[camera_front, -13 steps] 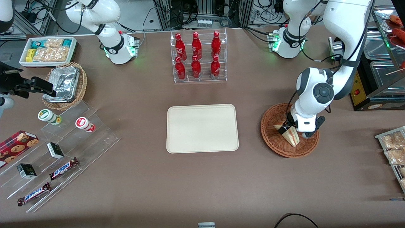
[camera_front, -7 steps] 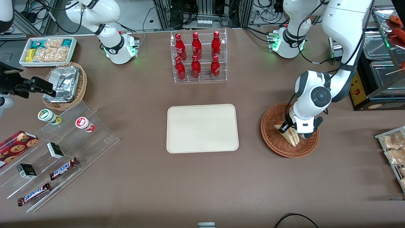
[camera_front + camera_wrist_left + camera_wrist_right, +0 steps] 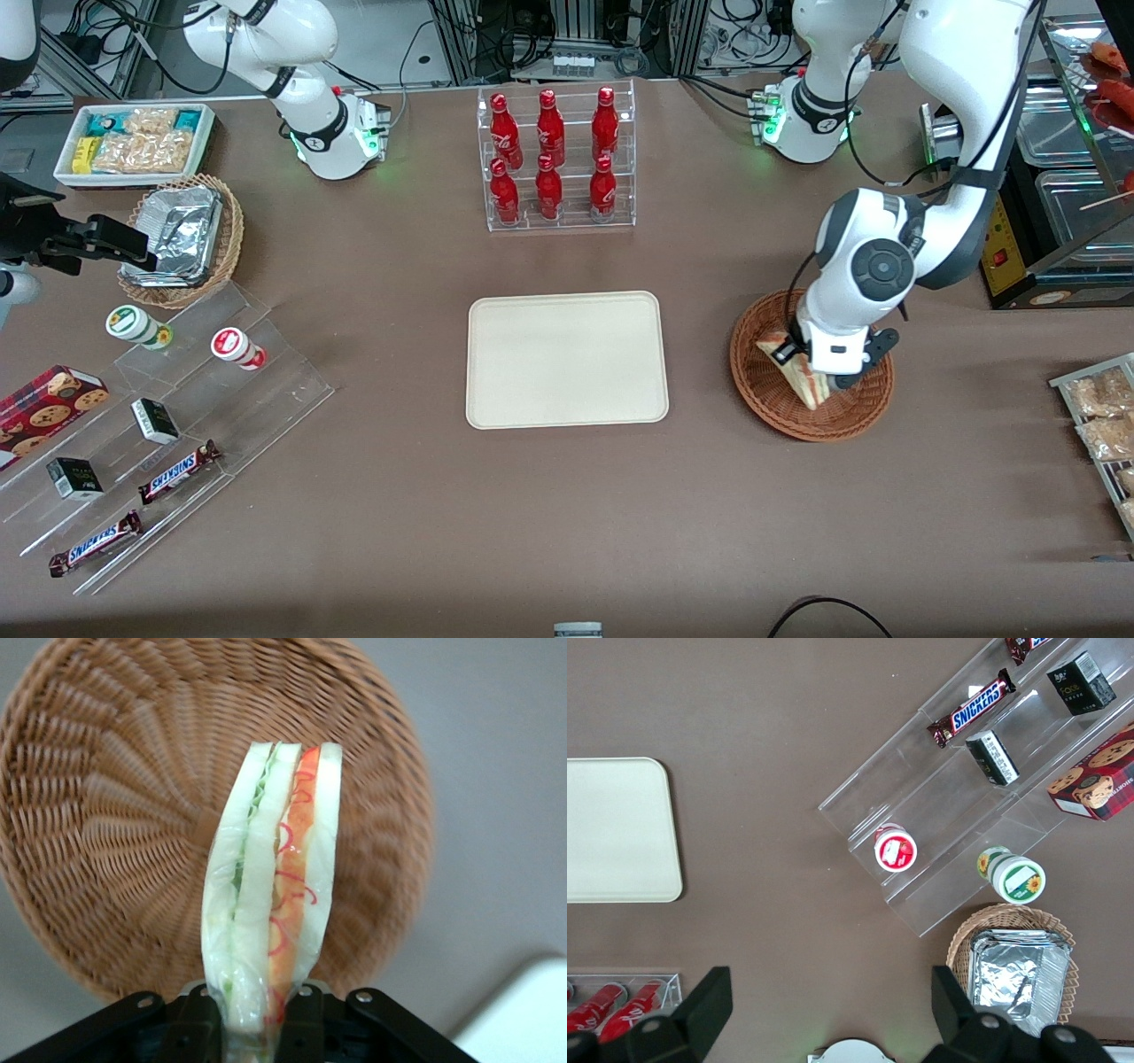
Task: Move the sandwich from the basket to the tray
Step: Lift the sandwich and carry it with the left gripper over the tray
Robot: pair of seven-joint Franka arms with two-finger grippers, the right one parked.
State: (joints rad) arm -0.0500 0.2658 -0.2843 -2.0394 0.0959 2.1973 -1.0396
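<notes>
your left gripper (image 3: 800, 361) is clamped on the sandwich (image 3: 804, 377), fingers (image 3: 202, 1014) pinching the wrapped wedge at its base, cut edge showing orange and green layers. the sandwich still rests in the wicker basket (image 3: 780, 416), near its middle. from the cream tray (image 3: 567, 359) the basket sits at 3 o'clock, well apart. tray holds nothing yet.

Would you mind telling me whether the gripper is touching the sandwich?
Touching. The left wrist view shows the gripper with its fingers pressed against both bread faces of the sandwich, in the basket.
</notes>
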